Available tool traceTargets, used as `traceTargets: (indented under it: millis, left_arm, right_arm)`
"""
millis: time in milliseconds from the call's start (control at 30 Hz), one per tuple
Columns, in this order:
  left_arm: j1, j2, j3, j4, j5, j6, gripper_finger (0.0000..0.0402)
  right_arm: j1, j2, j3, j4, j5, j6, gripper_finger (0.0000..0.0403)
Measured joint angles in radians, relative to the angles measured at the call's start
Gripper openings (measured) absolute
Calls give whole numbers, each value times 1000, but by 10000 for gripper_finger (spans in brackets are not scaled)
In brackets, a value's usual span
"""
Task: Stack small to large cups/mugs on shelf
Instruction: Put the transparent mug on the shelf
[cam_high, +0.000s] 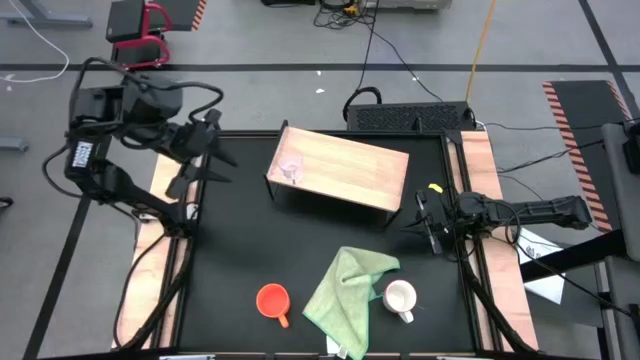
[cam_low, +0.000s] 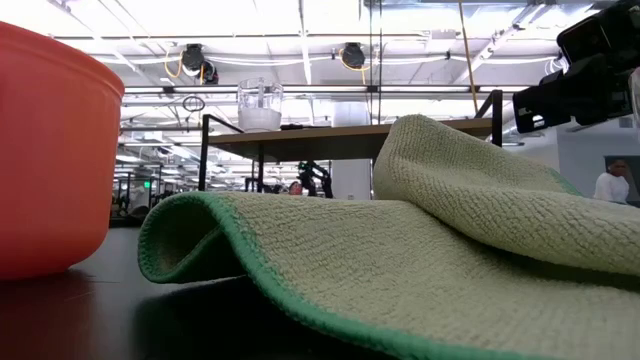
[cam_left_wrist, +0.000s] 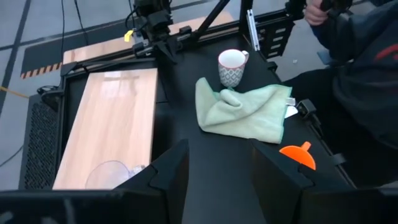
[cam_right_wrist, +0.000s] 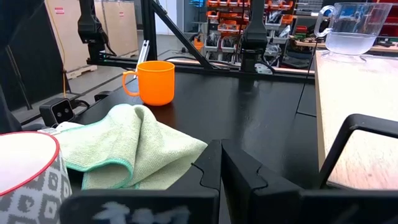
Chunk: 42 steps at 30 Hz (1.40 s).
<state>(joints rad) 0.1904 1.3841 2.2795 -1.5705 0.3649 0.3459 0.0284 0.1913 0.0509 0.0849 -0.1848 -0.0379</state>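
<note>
The clear glass cup (cam_high: 291, 168) (cam_left_wrist: 112, 175) stands on its base at the left end of the light-wood shelf (cam_high: 350, 170). Near the front edge, the orange mug (cam_high: 272, 300) (cam_right_wrist: 154, 81) and the white mug (cam_high: 400, 297) (cam_left_wrist: 232, 66) stand upright on the table. The green cloth (cam_high: 348, 288) lies crumpled between them. My left gripper (cam_high: 212, 165) (cam_left_wrist: 214, 177) is raised left of the shelf, open, with nothing between its fingers. My right gripper (cam_high: 425, 222) (cam_right_wrist: 222, 163) rests low at the table's right side, shut and holding nothing.
A person in dark clothes (cam_left_wrist: 360, 62) is beside the table's near edge. Wooden side strips (cam_high: 150, 270) run along both sides of the table. Bare black tabletop (cam_high: 240, 240) lies between the shelf and the mugs.
</note>
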Motion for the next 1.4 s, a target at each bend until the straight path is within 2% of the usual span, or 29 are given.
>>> traceTargets:
  millis: [233,400,567,733,900,1100,1233,1400]
  left_arm:
    - [-14,-66,-1,0,-108,-58,163]
    - [-14,-145,-87,2,-149,-100,163]
    - [-14,-241,-258,49,-182,-124,163]
    - [-14,-347,-439,175,-160,-119,163]
    - [-14,-478,-632,344,-103,-94,163]
    - [-14,-621,-888,543,-96,-98,163]
    - [-23,-703,-1086,736,-5,-108,163]
    - [-49,-775,-1280,895,1,-135,163]
  right_arm:
    - [0,0,0,0,0,-1,0]
    - [0,0,0,0,0,-2,0]
    - [0,0,0,0,0,-3,0]
    - [0,0,0,0,0,-3,0]
    - [0,0,0,1,0,-3,0]
    - [0,0,0,0,0,-5,0]
    - [0,0,0,0,0,-8,0]
    - [0,0,0,1,0,-7,0]
